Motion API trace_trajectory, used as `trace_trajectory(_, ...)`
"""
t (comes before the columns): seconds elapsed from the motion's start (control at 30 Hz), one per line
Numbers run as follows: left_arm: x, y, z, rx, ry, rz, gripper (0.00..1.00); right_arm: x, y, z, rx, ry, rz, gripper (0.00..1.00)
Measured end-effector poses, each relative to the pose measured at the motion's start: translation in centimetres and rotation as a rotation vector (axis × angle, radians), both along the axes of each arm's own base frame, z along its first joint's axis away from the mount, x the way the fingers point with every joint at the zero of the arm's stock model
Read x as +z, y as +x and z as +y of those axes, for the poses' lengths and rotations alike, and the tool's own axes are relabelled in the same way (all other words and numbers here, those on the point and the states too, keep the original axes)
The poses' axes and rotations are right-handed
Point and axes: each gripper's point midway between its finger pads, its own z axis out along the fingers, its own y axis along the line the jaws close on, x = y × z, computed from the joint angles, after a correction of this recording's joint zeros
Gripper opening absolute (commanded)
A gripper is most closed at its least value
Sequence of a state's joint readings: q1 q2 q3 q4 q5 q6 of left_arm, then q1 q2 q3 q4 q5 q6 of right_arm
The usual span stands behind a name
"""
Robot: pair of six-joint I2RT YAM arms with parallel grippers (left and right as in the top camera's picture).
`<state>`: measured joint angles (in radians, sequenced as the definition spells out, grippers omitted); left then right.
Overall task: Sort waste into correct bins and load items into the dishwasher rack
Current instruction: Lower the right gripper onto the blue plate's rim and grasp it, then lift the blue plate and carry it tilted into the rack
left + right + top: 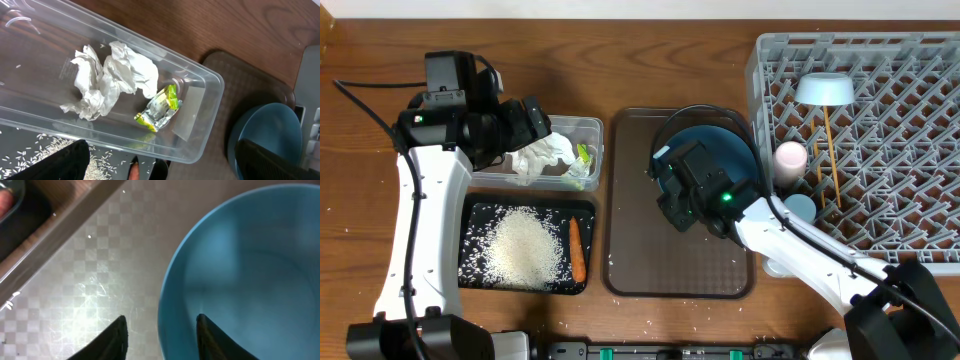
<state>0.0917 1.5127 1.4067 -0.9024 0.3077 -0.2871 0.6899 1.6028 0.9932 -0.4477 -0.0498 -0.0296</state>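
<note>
At 3 o'clock, dishwasher rack (pixel 756 60): holds small light-blue bowl (pixel 824 90), chopsticks (pixel 832 150), pale pink cup (pixel 790 157) and light-blue cup (pixel 798 207), both cups near its 9 o'clock edge.
Brown tray (pixel 640 250): table centre.
Dark-blue plate (pixel 730 140): on the brown tray, toward 1 o'clock.
Black tray (pixel 470 215): 8 o'clock; holds rice (pixel 525 245), with carrot (pixel 577 250) at its 3 o'clock side.
Clear tub (pixel 590 125): 10 o'clock; holds napkin (pixel 107 80) and wrapper (pixel 159 107), side by side.
Right gripper (pixel 161 340): fingers apart, straddling the plate's rim at 8 o'clock.
Left gripper (pixel 161 150): fingers wide apart, empty, above the tub.
</note>
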Motion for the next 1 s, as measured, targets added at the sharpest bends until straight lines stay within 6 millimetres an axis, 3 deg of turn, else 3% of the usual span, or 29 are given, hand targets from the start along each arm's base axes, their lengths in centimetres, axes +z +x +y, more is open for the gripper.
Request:
trace_trajectory(0.27, 0.0, 0.0, 0.0, 0.000, 0.000, 0.000, 0.95, -1.0, 0.2, 0.2, 0.002, -0.008, 0.014, 0.42)
trace_trajectory(0.33, 0.0, 0.0, 0.0, 0.000, 0.000, 0.000, 0.95, -2.0, 0.2, 0.2, 0.003, -0.020, 0.029, 0.32)
trace_trajectory(0.4, 0.0, 0.0, 0.0, 0.000, 0.000, 0.000, 0.95, -3.3, 0.0, 0.1, 0.004, -0.040, 0.054, 0.13)
trace_trajectory(0.47, 0.0, 0.0, 0.0, 0.000, 0.000, 0.000, 0.95, -4.2, -0.1, 0.0, 0.004, -0.055, 0.073, 0.01)
trace_trajectory(0.67, 0.0, 0.0, 0.0, 0.000, 0.000, 0.000, 0.95, -3.8, 0.3, 0.3, 0.004, -0.044, 0.054, 0.01)
trace_trajectory(0.8, 0.0, 0.0, 0.0, 0.000, 0.000, 0.000, 0.95, -1.2, -0.3, 1.2, 0.031, 0.033, 0.049, 0.01)
trace_trajectory(1.0, 0.0, 0.0, 0.0, 0.000, 0.000, 0.000, 0.95, 8.2, -1.6, 1.4, 0.009, 0.249, 0.039, 0.01)
